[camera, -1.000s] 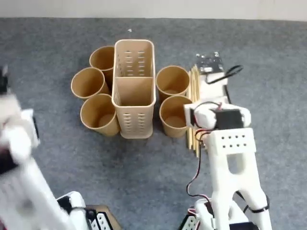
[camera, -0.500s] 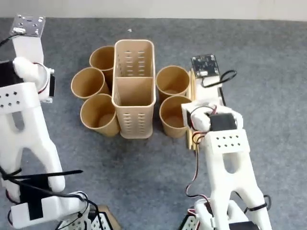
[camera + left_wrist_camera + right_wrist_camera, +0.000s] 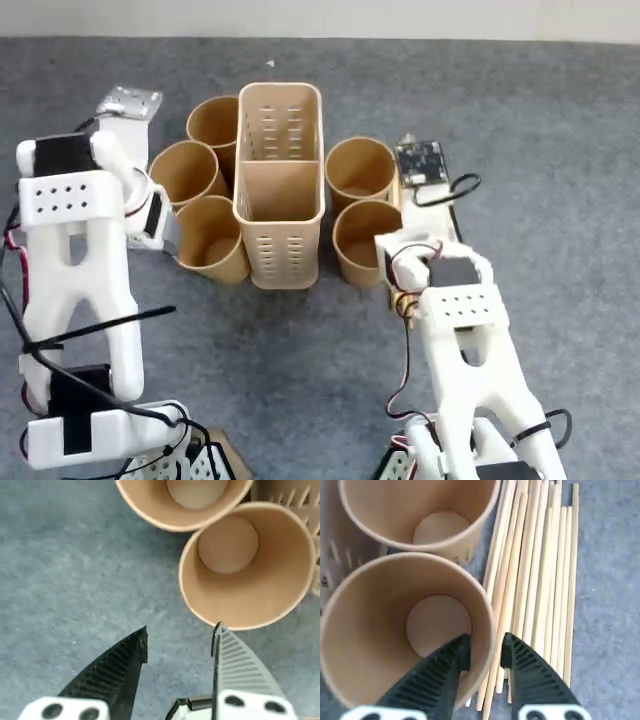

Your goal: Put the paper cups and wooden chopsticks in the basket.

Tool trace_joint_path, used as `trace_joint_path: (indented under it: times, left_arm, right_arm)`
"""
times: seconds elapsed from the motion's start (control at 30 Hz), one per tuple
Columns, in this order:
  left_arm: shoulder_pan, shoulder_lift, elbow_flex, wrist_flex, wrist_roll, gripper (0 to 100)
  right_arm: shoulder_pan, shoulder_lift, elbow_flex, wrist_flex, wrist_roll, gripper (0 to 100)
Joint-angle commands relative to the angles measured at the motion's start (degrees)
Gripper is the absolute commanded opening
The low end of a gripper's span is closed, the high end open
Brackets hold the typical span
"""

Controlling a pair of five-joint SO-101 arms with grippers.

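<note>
From above we see the basket standing with both compartments bare, and the paper cups all on the carpet around it, three under the left arm and two under the right arm; nothing is packed yet.

In the left wrist view the left gripper is spread wide over bare carpet; the tip of its pale finger sits at the rim of the nearest cup, which lies ahead and to that finger's side; another cup stands beyond the fingertips, with the basket wall just past both.

In the right wrist view the right gripper has its jaws drawn close, one inside and one outside the wall of a cup; we read this as astride the rim, not yet closed on it (the cup stands on the carpet); the wooden chopsticks lie in a loose bundle just beside the outer jaw.

We judge the step in hand to be the first cup pick; next, the right arm should close on the rim and lift straight up without crushing the thin wall, clear the neighbouring cup, carry over a compartment and let go; the left must shift sideways until its jaws straddle the rim before closing
</note>
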Motion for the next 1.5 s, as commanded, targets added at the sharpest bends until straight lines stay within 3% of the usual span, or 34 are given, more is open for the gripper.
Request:
trace_joint_path:
  times: [0.0, 0.53, 0.6, 0.67, 0.73, 0.87, 1.03, 1.2, 1.47]
  left_arm:
    - [0.7, -0.2, 2.4, -2.9, 0.3, 23]
    - [6.5, -0.1, 18.5, -20.6, 2.5, 23]
    - [6.5, -0.1, 19.7, -21.8, 2.5, 19]
    - [6.4, -0.1, 20.3, -21.9, 2.5, 10]
    - [6.3, -0.1, 20.0, -21.3, 2.5, 1]
    - [6.2, -0.7, 19.5, -19.1, 2.4, 0]
    - [6.0, -0.7, 12.9, -10.6, 2.3, 1]
    - [2.1, -0.8, -2.5, 1.2, 1.8, 1]
    - [-10.2, -6.3, -10.2, 1.7, -4.0, 1]
  right_arm:
    - [-0.5, 0.0, 0.8, -2.5, -0.3, 12.0]
    - [-0.5, 0.0, 9.0, -9.6, -0.2, 11.6]
    - [-0.5, 0.0, 9.1, -9.1, -0.2, 9.8]
    - [-0.5, 0.0, 9.5, -8.6, -0.2, 2.0]
    - [-0.5, -0.1, 9.6, -8.5, -0.2, 1.2]
    - [0.0, -0.7, 9.3, -7.3, -0.2, 0.5]
    - [2.4, -1.6, 4.4, 3.5, -0.2, 0.5]
    - [4.8, -7.8, -9.9, 21.0, 0.0, 0.5]
    - [4.6, -12.5, -42.0, 46.3, 6.8, 0.5]
